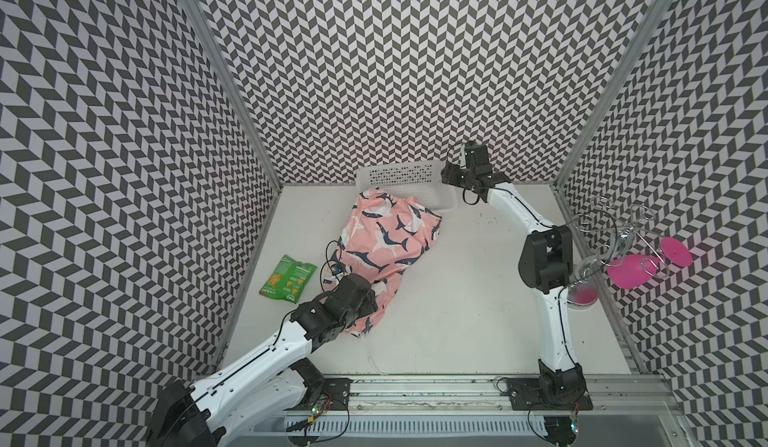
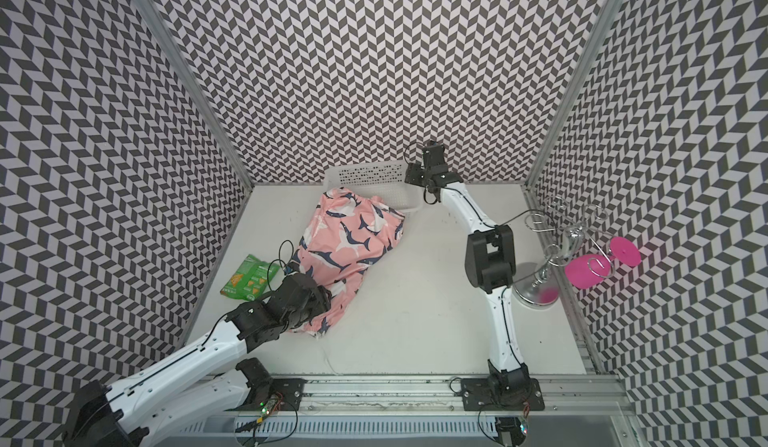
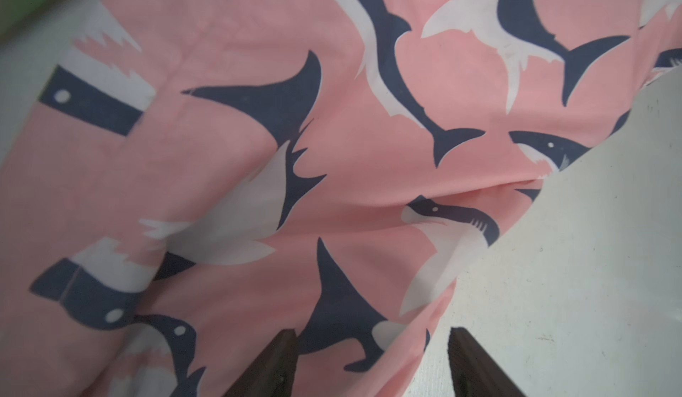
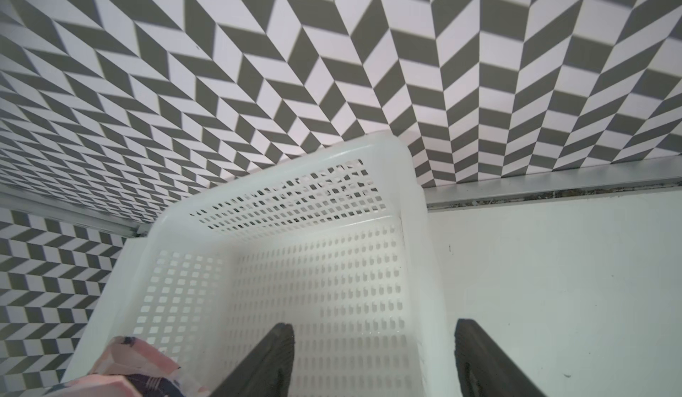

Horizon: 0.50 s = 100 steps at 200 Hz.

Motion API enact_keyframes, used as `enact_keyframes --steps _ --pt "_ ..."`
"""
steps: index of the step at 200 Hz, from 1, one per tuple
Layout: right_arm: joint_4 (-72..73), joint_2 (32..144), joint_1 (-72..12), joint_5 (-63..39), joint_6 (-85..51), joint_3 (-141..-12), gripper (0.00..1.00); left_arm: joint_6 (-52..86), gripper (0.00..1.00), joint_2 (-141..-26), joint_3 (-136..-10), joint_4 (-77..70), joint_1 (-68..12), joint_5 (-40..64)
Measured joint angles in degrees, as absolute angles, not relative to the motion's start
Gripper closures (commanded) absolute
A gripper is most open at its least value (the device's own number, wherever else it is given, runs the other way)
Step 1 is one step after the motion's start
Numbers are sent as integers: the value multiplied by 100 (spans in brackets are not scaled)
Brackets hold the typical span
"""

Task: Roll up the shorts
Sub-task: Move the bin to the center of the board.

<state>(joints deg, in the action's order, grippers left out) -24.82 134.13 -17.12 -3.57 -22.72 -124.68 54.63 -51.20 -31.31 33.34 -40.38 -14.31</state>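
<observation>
Item under inspection: the shorts (image 1: 386, 241) (image 2: 349, 249) are lying unrolled on the white table (image 1: 478, 307), toward 11 o'clock from its centre. The garment is showing as soft pink cloth printed with navy-and-white sharks. It is spreading in one loose, creased length running from 12 o'clock to 7 o'clock. A gathered, ruffled edge is showing at the 7 o'clock end, partly under the left arm's wrist. The 12 o'clock end is overlapping the near corner of a white perforated basket (image 1: 440, 199) (image 2: 365, 174). The right wrist view is showing a pink fold (image 4: 140, 373) at that basket's edge (image 4: 369, 147), but whether it is resting inside cannot be told.

Left gripper (image 3: 372, 332): its jaws are standing well apart and gripping nothing. It is hovering over the hem, where the shark-print cloth (image 3: 332, 192) is meeting bare table.

Right gripper (image 4: 372, 327): its jaws are likewise standing apart and empty. It is hanging above the basket at the table's 12 o'clock edge, with one finger over the inside and one over the outside of a side wall.

A green snack bag (image 1: 289, 278) (image 2: 249, 276) is lying at 9 o'clock of the shorts, near but not touching
</observation>
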Motion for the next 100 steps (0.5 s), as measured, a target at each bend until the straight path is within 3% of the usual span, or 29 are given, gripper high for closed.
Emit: enact_keyframes --steps 54,100 --pt "-2366 14075 -1706 -301 -2386 -12947 40 5382 36 -4882 -2871 3301 -3774 -1203" --pt "-2213 14040 -1616 134 -2482 -12280 44 5363 36 -4877 -2871 3240 -3656 -1050"
